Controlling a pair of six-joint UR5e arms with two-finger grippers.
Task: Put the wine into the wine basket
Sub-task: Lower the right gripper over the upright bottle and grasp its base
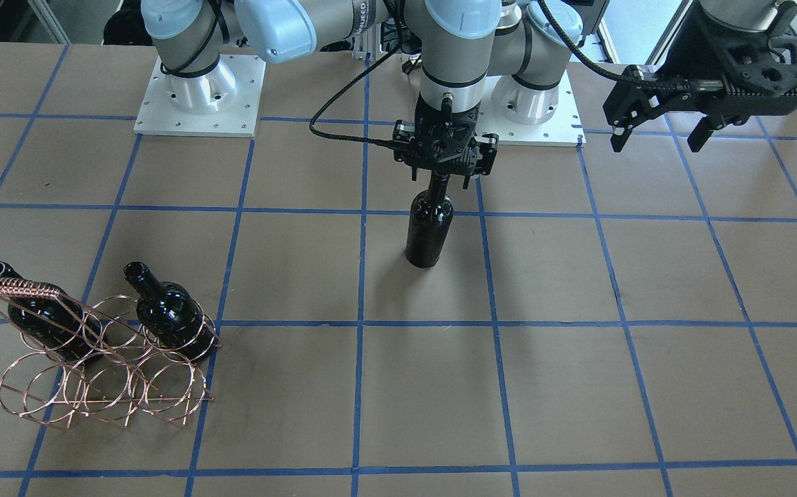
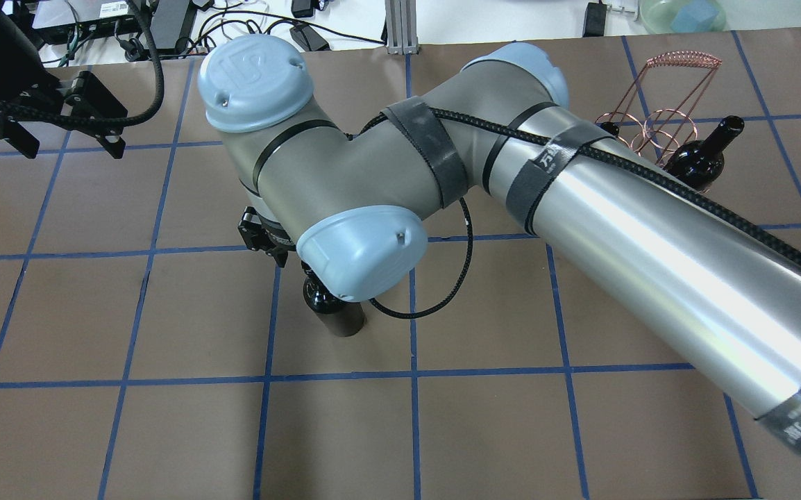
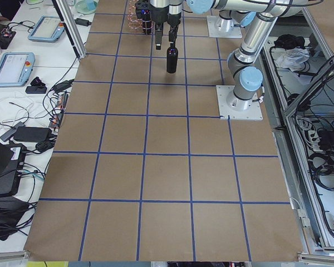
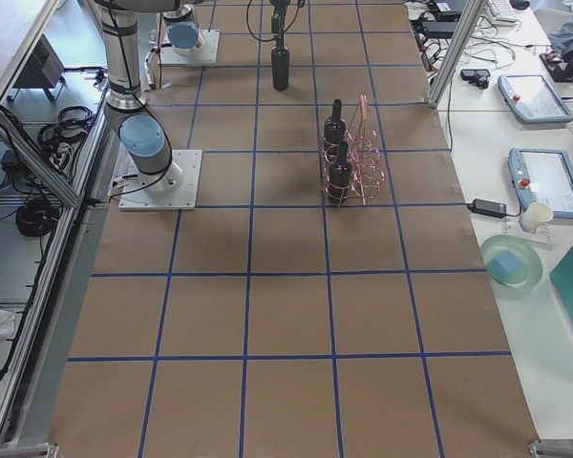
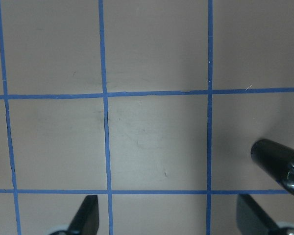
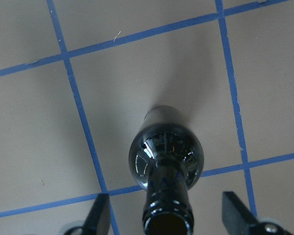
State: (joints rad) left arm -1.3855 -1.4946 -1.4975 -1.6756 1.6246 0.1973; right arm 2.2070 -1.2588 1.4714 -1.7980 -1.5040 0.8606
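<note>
A near-black wine bottle [image 1: 429,228] stands upright on the table near the middle; it also shows in the overhead view [image 2: 334,312] and in the right wrist view [image 6: 165,156]. My right gripper [image 1: 440,181] is open, directly above it, with a finger [image 6: 100,215] on each side of the neck and a gap to the glass. The copper wire wine basket [image 1: 94,359] sits far off to my right with two alike bottles [image 1: 164,307] [image 1: 39,310] in its upper rings. My left gripper [image 1: 655,134] is open and empty, held above the table on my left.
Blue tape lines grid the brown table. The right arm's long link [image 2: 650,243] stretches across the overhead view and hides part of the basket [image 2: 671,97]. The arm bases [image 1: 198,96] stand at the table's robot side. The bottle's base shows at the left wrist view's right edge [image 5: 279,164].
</note>
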